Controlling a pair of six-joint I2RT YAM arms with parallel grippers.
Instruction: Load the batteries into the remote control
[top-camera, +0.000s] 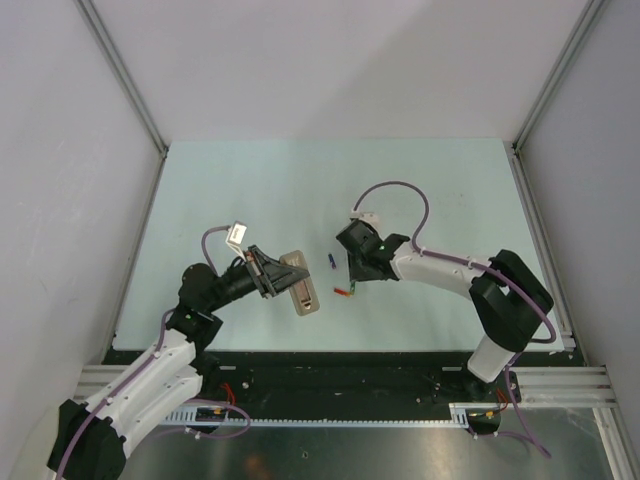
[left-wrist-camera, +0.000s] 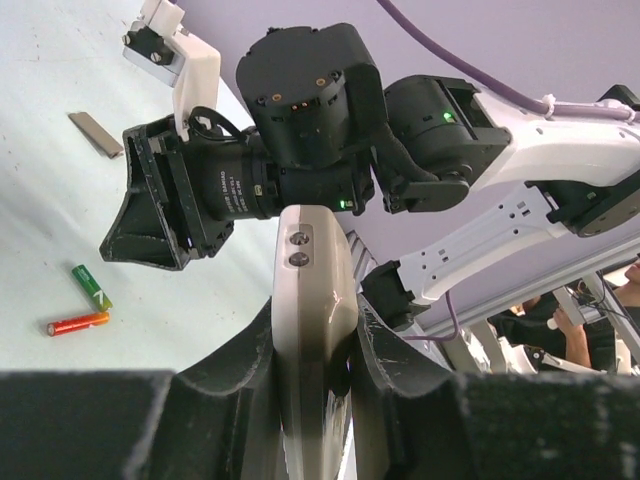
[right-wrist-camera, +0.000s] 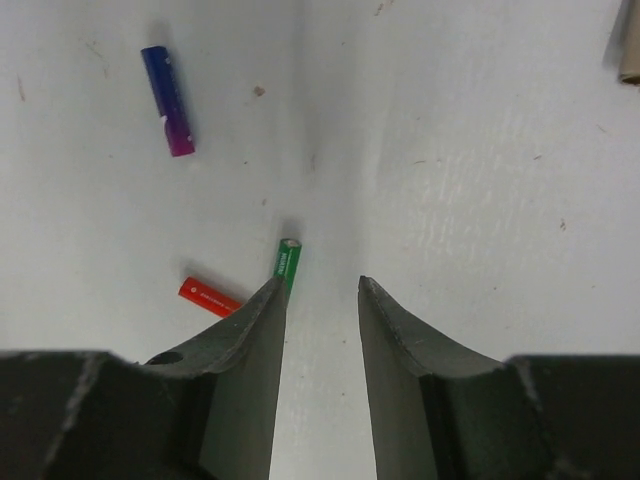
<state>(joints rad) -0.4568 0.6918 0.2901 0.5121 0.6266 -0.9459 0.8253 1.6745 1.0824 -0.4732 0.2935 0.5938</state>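
On table (right-wrist-camera: 480, 150), green battery (right-wrist-camera: 287, 260) lay just beside gap of my right fingers (right-wrist-camera: 268, 320), on red battery (right-wrist-camera: 210, 297) side, long axis along them. Right fingers stood apart, empty, nearest arm. Blue battery (right-wrist-camera: 168, 100) farther off. Left fingers (left-wrist-camera: 375, 350) clamped remote control (left-wrist-camera: 312, 290).

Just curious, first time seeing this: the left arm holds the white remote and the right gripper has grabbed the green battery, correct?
Not quite. The left gripper does hold the remote control, but the right gripper is open and empty. The right wrist view shows the green battery lying on the table beside it.
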